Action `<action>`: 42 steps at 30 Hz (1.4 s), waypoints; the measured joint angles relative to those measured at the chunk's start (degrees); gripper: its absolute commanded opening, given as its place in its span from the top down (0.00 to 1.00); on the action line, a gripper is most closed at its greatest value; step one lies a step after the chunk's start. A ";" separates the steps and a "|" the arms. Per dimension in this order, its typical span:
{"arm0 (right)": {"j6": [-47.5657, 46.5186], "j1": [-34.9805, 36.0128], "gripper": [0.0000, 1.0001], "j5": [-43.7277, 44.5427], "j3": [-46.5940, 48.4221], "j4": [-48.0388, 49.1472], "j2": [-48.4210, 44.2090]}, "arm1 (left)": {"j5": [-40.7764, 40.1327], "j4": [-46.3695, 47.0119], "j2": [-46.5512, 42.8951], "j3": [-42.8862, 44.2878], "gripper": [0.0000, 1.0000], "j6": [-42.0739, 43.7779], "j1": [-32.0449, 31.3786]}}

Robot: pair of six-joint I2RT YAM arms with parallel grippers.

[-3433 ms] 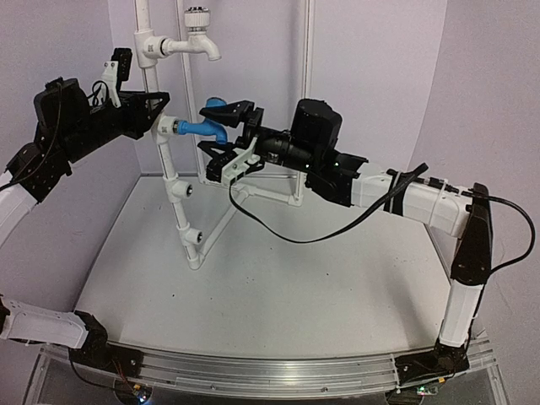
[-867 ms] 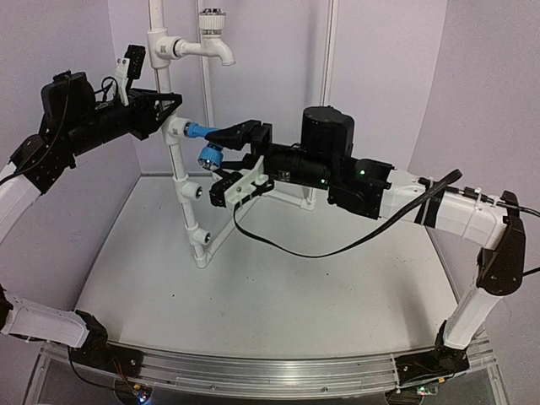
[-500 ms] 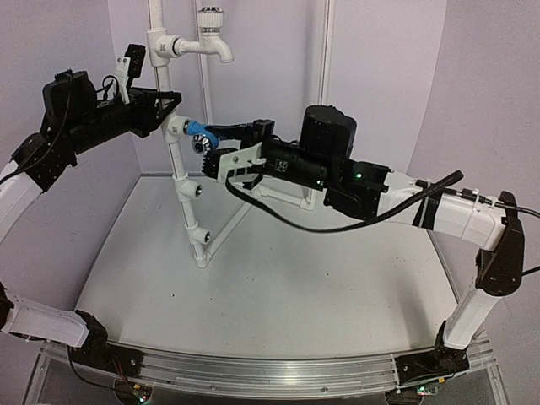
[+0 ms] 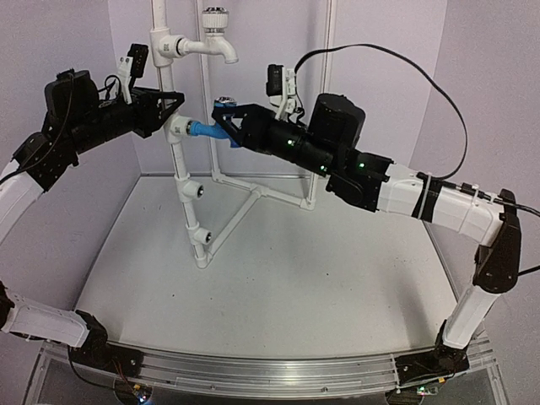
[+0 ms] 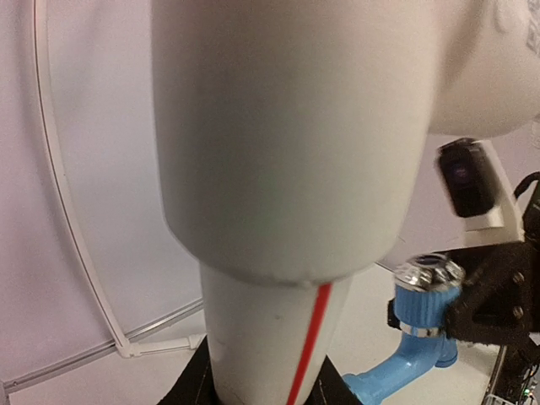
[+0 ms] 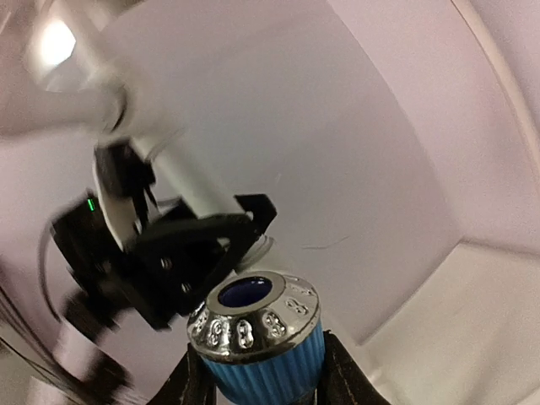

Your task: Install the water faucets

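Note:
The blue faucet [image 4: 202, 131] sticks out sideways from a socket of the white pipe frame [image 4: 181, 169], its silver-capped knob pointing up. My right gripper [image 4: 226, 118] is shut on that ribbed knob [image 6: 257, 346], a finger [image 6: 190, 380] pressing each side. My left gripper [image 4: 169, 105] is shut on the frame's upright pipe [image 5: 287, 169] just left of the blue faucet [image 5: 418, 316]. The white faucet [image 4: 218, 38] with its silvery knob sits in the frame's top socket, spout down.
Two open round sockets [image 4: 192, 190] [image 4: 201, 237] face out lower on the frame. The frame's legs [image 4: 253, 198] rest on the white table [image 4: 278, 278]. A black cable [image 4: 380, 59] loops above my right arm. Purple walls stand close behind.
My right gripper closed on the blue faucet's knob and rolled over, turning the faucet so the knob faces up instead of down and forward. The left arm kept its hold.

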 measured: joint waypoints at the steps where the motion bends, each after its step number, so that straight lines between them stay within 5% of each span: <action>1: 8.39 -0.94 0.84 -1.83 -0.97 2.27 0.24 | -0.13 0.03 0.02 0.02 1.00 -0.05 -0.11; 6: 33.12 -4.23 0.43 -8.24 -6.64 20.41 3.10 | -1.07 0.44 0.54 0.30 1.00 -0.58 -0.49; 10: 29.86 -7.68 0.29 -7.12 -12.96 26.98 1.11 | -1.37 -0.54 0.06 0.33 1.00 -0.62 -0.61; 12: 22.06 -10.25 0.20 -6.11 -16.75 27.64 -1.27 | -1.63 -0.80 -0.13 0.33 1.00 -0.95 -0.43; 17: -8.98 -12.54 0.21 -9.50 -22.30 24.12 -9.25 | -1.91 -0.69 -0.03 0.35 1.00 -1.01 -0.38; 24: -61.17 -9.79 0.14 -19.42 -16.09 5.58 -14.55 | -1.85 -0.81 0.38 0.72 1.00 -0.99 -0.38; 29: -88.72 -9.72 0.12 -22.40 -13.19 -3.25 -14.21 | -1.77 -0.87 0.53 0.83 1.00 -0.99 -0.38; 35: -110.75 -8.61 0.13 -24.45 -8.45 -9.49 -11.48 | -1.65 -1.13 0.74 1.09 1.00 -0.99 -0.38; 42: -120.98 -6.30 0.18 -24.40 -2.33 -11.71 -5.62 | -1.63 -1.12 0.74 1.09 1.00 -0.98 -0.38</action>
